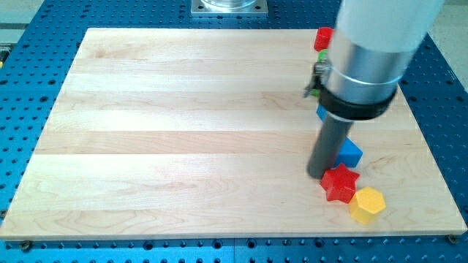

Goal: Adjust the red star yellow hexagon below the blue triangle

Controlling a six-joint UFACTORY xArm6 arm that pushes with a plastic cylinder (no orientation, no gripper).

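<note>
The red star (339,183) lies near the board's lower right. The yellow hexagon (367,204) touches it at its lower right. A blue block (350,153), shape unclear, sits just above the star, partly behind the rod. Another blue piece (321,113) peeks out left of the arm, mostly hidden. My tip (318,175) rests on the board just left of the red star's upper edge, close to it or touching.
A red block (323,38) sits at the board's top right edge, with a green block (322,55) just below it, both partly hidden by the arm. The wooden board (183,131) lies on a blue perforated table (29,14).
</note>
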